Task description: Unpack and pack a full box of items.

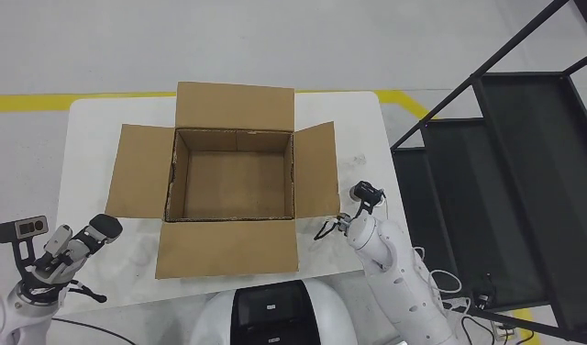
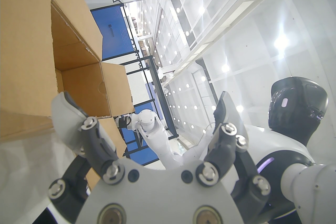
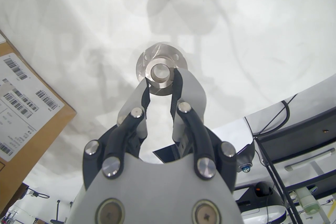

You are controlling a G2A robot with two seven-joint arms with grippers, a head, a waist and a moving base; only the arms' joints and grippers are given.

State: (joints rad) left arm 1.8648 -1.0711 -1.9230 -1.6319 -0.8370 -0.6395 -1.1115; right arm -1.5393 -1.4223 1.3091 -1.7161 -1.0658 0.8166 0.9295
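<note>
The right fingers (image 3: pixel 161 80) are nearly closed above a small metal ring part (image 3: pixel 163 56), just beside the right flap of the open box (image 1: pixel 234 106) on the bench (image 1: pixel 92 125); the box lies to their left, mouth up; the left fingers (image 2: pixel 144 101) are spread wide, holding nothing, farther off; the right arm looks best placed to drop it in.

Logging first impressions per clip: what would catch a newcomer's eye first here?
The open cardboard box sits mid-table, all four flaps spread and nothing inside. Beside its right flap, the right gripper is nearly closed above a small metal flange. The left gripper is open at the near left corner of the table.
</note>
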